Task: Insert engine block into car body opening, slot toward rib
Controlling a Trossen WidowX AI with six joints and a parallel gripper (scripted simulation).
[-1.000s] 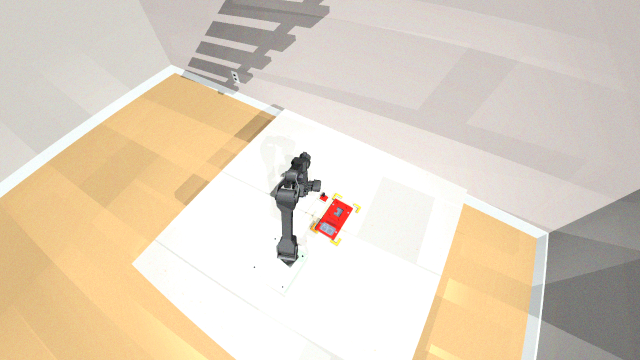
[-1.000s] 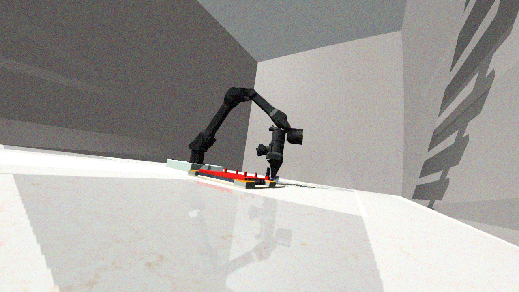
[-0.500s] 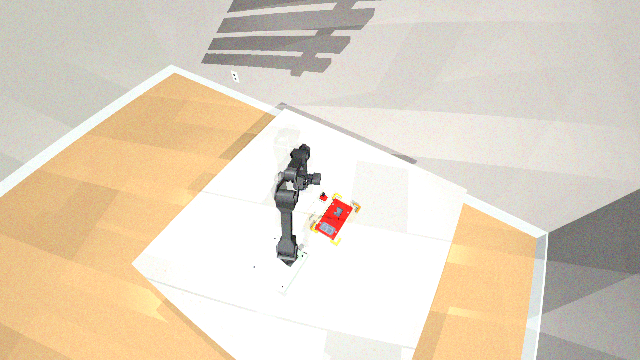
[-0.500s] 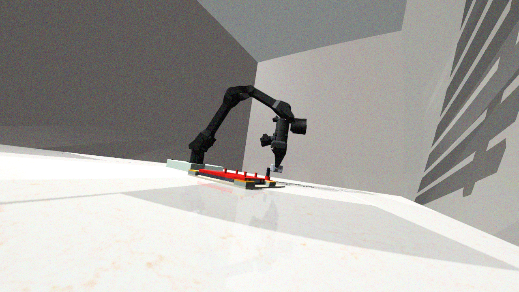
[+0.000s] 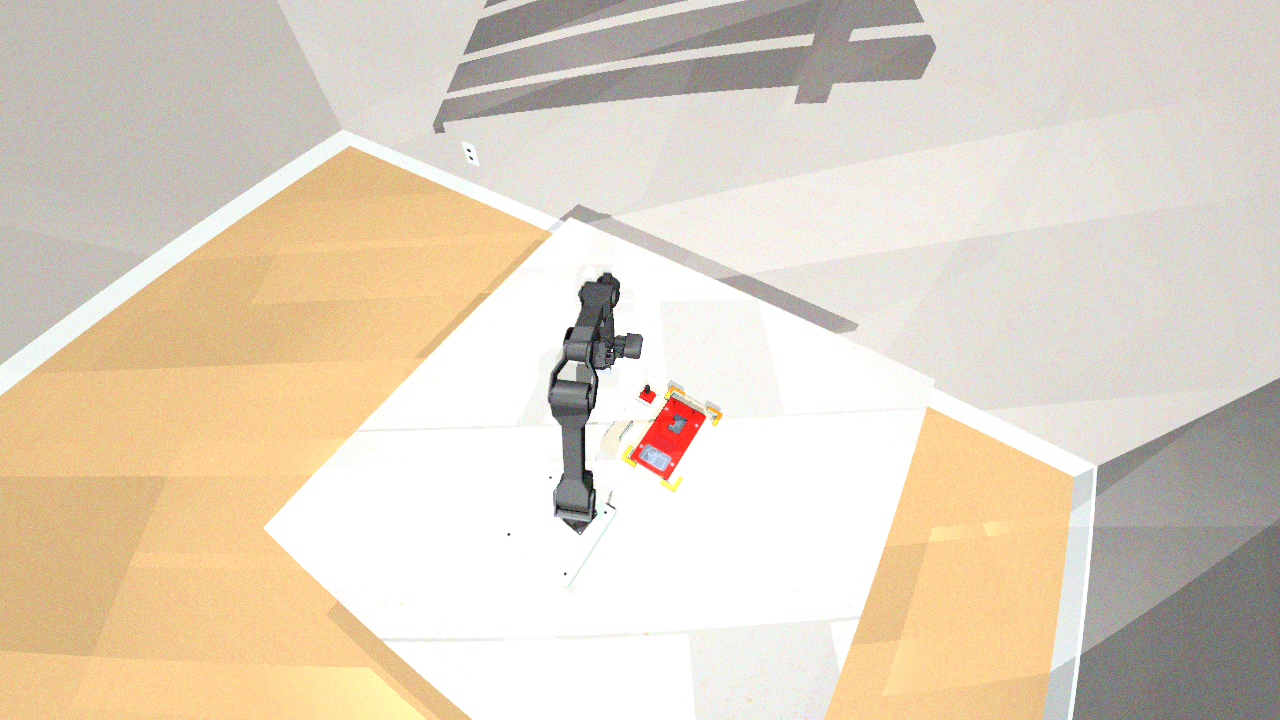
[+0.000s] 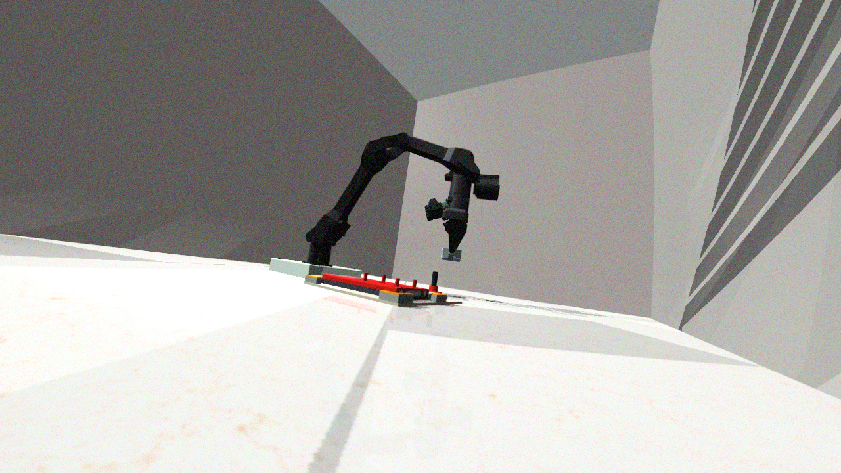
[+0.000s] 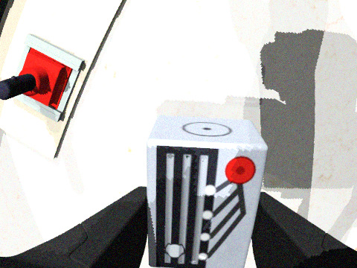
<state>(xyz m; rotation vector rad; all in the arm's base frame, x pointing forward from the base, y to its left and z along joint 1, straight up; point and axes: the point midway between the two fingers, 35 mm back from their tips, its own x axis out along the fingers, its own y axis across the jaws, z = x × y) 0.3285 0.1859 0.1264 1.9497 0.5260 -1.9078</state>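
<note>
- Across the middle of the top view, the white table [image 5: 760,537] carries everything.
- Centre frame, the dark arm [image 5: 572,420] arches over from its base, wrist pointing down.
- Right of it lies the red car body [image 5: 666,436], flat, its opening facing up to receive the part.
- In the exterior view the gripper [image 6: 453,251] is clamped on the engine block [image 7: 204,199], held clear above the table, beside the body rather than over it.
</note>
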